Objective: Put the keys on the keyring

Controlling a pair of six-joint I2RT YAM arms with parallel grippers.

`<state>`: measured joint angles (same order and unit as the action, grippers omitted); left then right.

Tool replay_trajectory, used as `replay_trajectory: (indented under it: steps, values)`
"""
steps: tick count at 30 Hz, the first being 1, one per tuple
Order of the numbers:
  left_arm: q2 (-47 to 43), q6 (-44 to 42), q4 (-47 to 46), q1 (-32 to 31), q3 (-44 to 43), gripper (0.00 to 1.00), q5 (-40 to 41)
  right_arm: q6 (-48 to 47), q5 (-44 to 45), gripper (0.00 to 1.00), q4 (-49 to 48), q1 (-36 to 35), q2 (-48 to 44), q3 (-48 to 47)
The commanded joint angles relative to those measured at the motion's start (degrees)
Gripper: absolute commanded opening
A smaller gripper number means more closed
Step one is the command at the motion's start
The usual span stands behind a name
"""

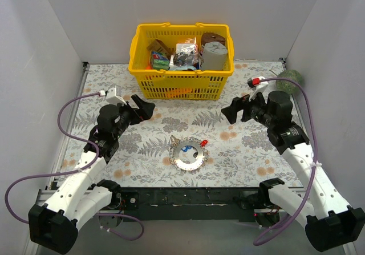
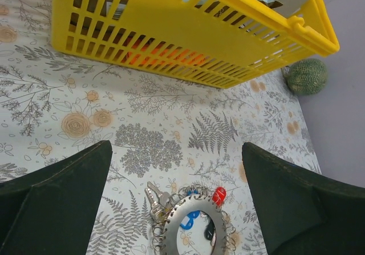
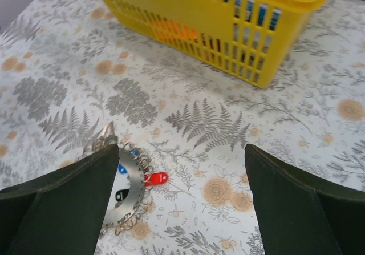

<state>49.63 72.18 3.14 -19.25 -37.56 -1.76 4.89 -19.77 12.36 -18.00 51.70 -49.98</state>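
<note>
The keyring (image 1: 189, 154) is a flat toothed metal ring lying on the floral table between the arms. It also shows in the left wrist view (image 2: 171, 235) and the right wrist view (image 3: 132, 186). Small keys lie at it: a blue head (image 2: 188, 219) and a black head (image 3: 122, 195) inside the ring, a red head (image 1: 203, 145) at its rim, and bare metal keys (image 2: 154, 201) at its left. My left gripper (image 1: 144, 108) and right gripper (image 1: 235, 110) are both open and empty, raised above the table, apart from the ring.
A yellow basket (image 1: 181, 61) full of packets and a tin stands at the back middle. A green ball (image 1: 290, 80) lies at the back right by the wall. White walls close in on both sides.
</note>
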Motion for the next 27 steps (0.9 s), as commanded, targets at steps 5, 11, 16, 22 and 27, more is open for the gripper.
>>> replay_trajectory:
  steps: [5, 11, 16, 22, 27]
  values:
    - [-2.0, -0.6, 1.3, 0.2, -2.0, 0.98, 3.6, 4.2, 20.2, 0.98, -2.5, 0.3, -6.0, 1.8]
    - [-2.1, -1.8, 0.3, 0.2, -2.0, 0.98, 4.7, 5.8, 25.4, 0.98, -10.8, 0.3, -10.6, 7.7]
    - [-1.9, -2.8, -0.8, 0.2, -1.4, 0.98, 6.0, 5.2, 27.0, 0.98, -18.1, 0.3, -14.3, 13.3]
    - [-0.6, -4.0, -2.6, 0.2, -1.1, 0.98, 6.8, 3.6, 28.6, 0.98, -23.5, 0.3, -14.8, 16.4]
    - [0.6, -3.4, -2.8, 0.2, -1.2, 0.98, 10.6, 1.0, 28.6, 0.98, -25.4, 0.3, -11.3, 17.3]
